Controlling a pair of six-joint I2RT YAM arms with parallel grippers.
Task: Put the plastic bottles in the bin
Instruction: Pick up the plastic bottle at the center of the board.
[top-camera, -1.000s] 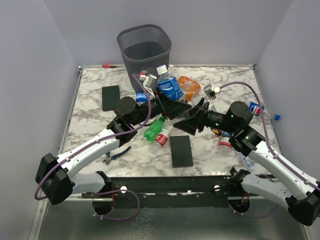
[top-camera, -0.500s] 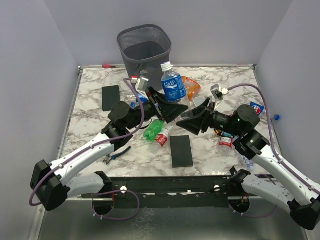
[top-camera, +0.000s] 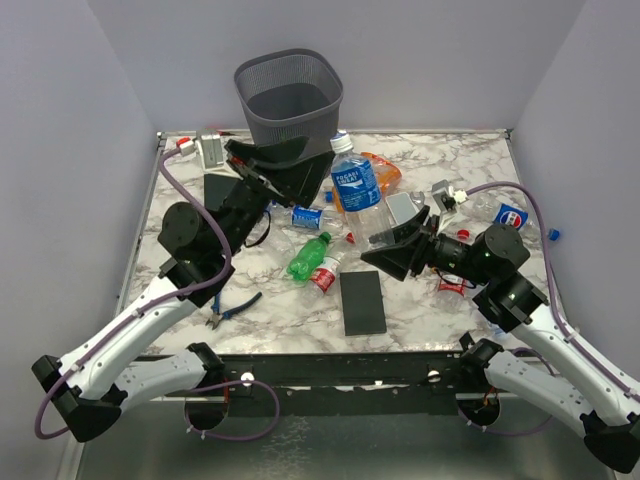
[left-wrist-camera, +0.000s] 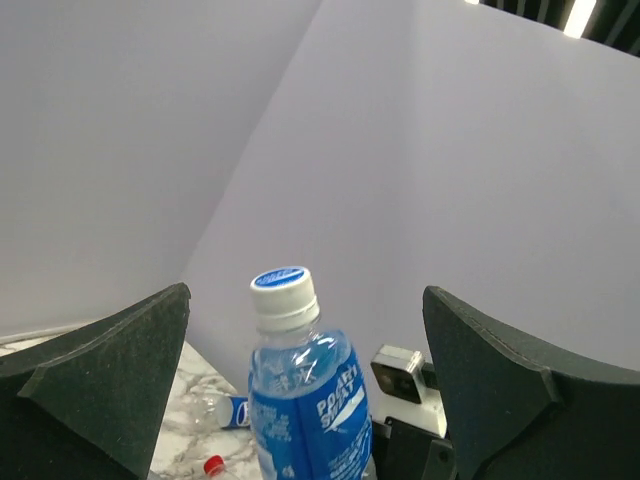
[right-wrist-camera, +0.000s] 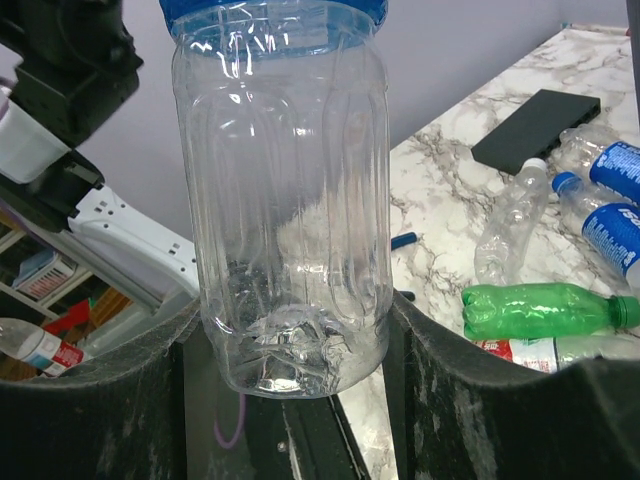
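Note:
A clear bottle with a blue label (top-camera: 355, 181) (left-wrist-camera: 305, 400) stands tilted above the table's middle. My right gripper (top-camera: 386, 233) (right-wrist-camera: 290, 330) is shut on its clear base (right-wrist-camera: 285, 230), a finger on each side. Back left of that bottle, just in front of the dark mesh bin (top-camera: 289, 98), my left gripper (top-camera: 288, 170) (left-wrist-camera: 306, 295) hangs wide open and empty, its jaws apart from the bottle. On the marble lie a green bottle (top-camera: 308, 257) (right-wrist-camera: 545, 310), a red-labelled one (top-camera: 328, 272), a blue-labelled one (top-camera: 305, 216) and an orange one (top-camera: 384, 171).
Two flat black slabs lie on the table, one front centre (top-camera: 361, 301) and one at the left (top-camera: 220, 190). Blue-handled pliers (top-camera: 232, 308) rest near the left arm. More bottles lie at the right edge (top-camera: 510, 215) and under the right arm (top-camera: 450, 283).
My left gripper opened, let go of the blue-labelled bottle and drew back left toward the bin. The right gripper kept the bottle and shifted slightly right.

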